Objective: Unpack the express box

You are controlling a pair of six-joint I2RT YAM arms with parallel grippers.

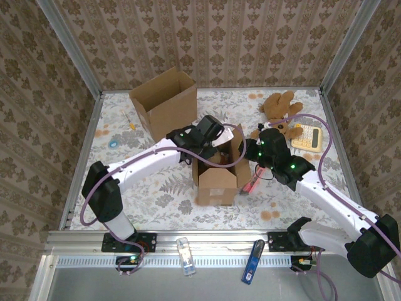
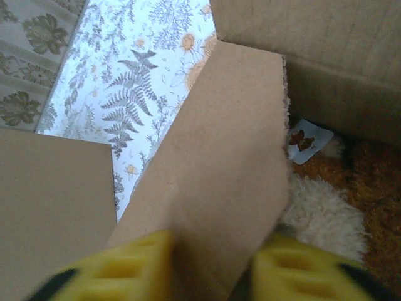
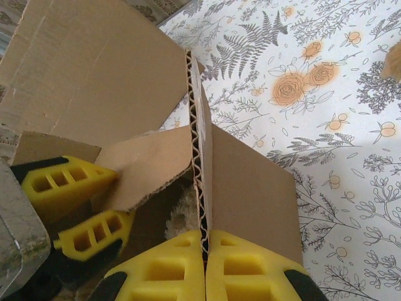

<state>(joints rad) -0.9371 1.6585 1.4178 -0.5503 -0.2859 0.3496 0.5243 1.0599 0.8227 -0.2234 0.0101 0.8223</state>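
Floral table (image 1: pixel 125 188): spare carton (image 1: pixel 166 103), teddy (image 1: pixel 282 106), calculator (image 1: pixel 307 138); flaps (image 2: pixel 219 157) shroud express box (image 1: pixel 219 182).

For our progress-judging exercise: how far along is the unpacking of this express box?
Done: the express box stands open. In hand: the right pincer is shut on an upright flap; the left pincer straddles a shorter flap. Left: a plush toy lies inside, not yet lifted out.

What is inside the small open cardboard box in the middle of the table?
A plush toy: cream and brown fur and a white tag show inside the box. A cardboard flap and the box's walls cover the rest of it.
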